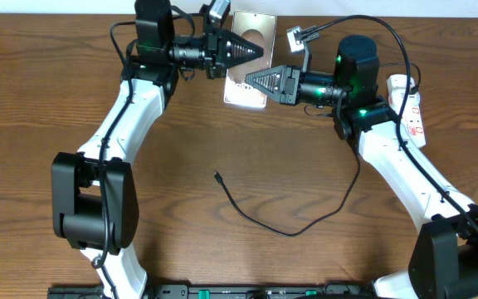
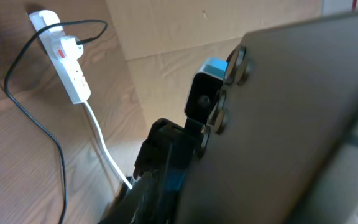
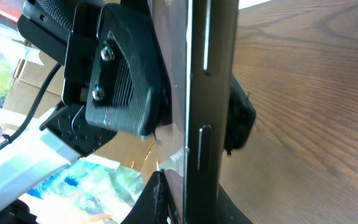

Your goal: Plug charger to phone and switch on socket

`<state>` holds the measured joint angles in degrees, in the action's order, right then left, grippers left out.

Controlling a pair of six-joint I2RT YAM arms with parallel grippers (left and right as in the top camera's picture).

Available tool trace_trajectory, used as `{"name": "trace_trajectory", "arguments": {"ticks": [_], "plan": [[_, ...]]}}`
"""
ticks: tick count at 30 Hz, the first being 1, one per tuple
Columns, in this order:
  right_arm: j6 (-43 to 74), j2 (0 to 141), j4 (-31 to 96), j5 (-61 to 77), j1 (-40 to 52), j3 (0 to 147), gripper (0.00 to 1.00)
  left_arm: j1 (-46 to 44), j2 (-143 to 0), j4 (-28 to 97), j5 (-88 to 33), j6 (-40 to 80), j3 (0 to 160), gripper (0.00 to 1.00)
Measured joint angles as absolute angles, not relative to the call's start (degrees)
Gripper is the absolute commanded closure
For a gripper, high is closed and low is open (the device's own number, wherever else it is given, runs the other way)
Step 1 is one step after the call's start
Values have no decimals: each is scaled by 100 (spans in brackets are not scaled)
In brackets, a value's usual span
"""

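The phone (image 1: 251,33) hangs above the table at the back centre, its silvery side with a pale circle facing up. My right gripper (image 1: 250,79) is shut on its near edge; in the right wrist view the phone (image 3: 213,93) stands edge-on between those jaws. My left gripper (image 1: 260,51) reaches in from the left, and its fingers (image 3: 123,81) flank both faces of the phone; whether they press on it is unclear. The charger, a thin black cable, lies on the table with its plug tip (image 1: 215,174) free. The white socket (image 1: 411,104) lies at the right edge.
The charger cable loops across the front of the table (image 1: 289,234) and rises toward the socket (image 2: 67,62), where it is plugged in. A thick white cord (image 2: 101,146) leaves the socket. Cardboard (image 2: 166,31) stands beyond the table.
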<state>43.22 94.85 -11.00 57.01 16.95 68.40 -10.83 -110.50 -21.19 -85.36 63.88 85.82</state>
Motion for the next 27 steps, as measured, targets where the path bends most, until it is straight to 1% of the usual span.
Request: {"name": "trace_trajectory", "arguments": {"ticks": [2,9,14,16,24,27], "plan": [[4416,9485,-1114,5754,1693,6840,99,-1103,-11050,-2128,-8547,6237,8580,92],[4676,9483,-1116,5835,1688,6840,99,-1103,-11050,-2150,-8608,5927,8573,92],[4705,9483,-1109,5830,1688,6840,79,-1103,-11050,-2141,-8606,5933,8573,93],[4626,9483,-1087,5780,1691,6840,73,-1118,-11050,-2112,-8606,5981,8571,93],[4348,9483,-600,5730,1597,6877,69,-1131,-11050,-2084,-8554,6020,8497,92],[4209,9483,-414,5752,1514,6890,64,-1096,-11050,-2075,-8519,6020,8477,93]]}}
